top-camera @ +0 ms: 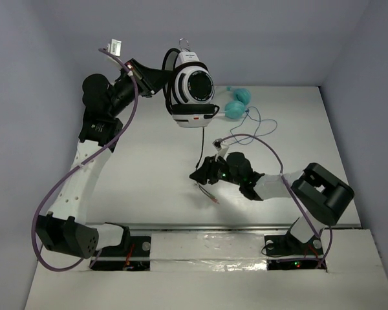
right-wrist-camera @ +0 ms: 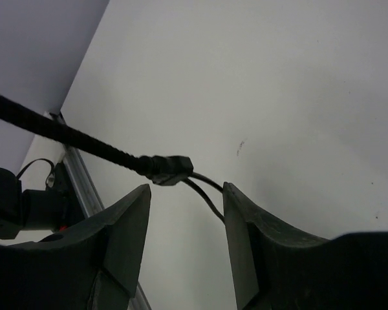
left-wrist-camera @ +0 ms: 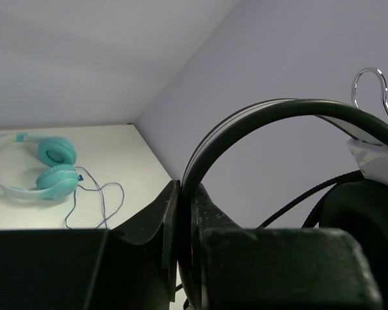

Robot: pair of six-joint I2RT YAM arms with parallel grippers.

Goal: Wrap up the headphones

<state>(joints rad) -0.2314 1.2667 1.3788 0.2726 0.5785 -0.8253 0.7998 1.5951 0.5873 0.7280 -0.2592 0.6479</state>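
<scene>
The white-and-black headphones [top-camera: 191, 87] hang in the air at the back. My left gripper [top-camera: 156, 81] is shut on their black headband [left-wrist-camera: 258, 116], which rises out of the closed jaws [left-wrist-camera: 184, 194]. Their thin black cable [top-camera: 201, 143] drops from the earcup toward my right gripper [top-camera: 197, 174], low over the table's middle. In the right wrist view the jaws [right-wrist-camera: 186, 194] stand open. The cable's junction piece [right-wrist-camera: 168, 169] lies just above the tips, and its two thin wires touch the right finger [right-wrist-camera: 246, 219].
The teal headphones [top-camera: 238, 103] with their blue cord [top-camera: 258, 126] lie at the back right of the table, also in the left wrist view [left-wrist-camera: 52, 171]. A metal hook [left-wrist-camera: 372, 84] sticks up from the held headphones. Grey walls enclose the table.
</scene>
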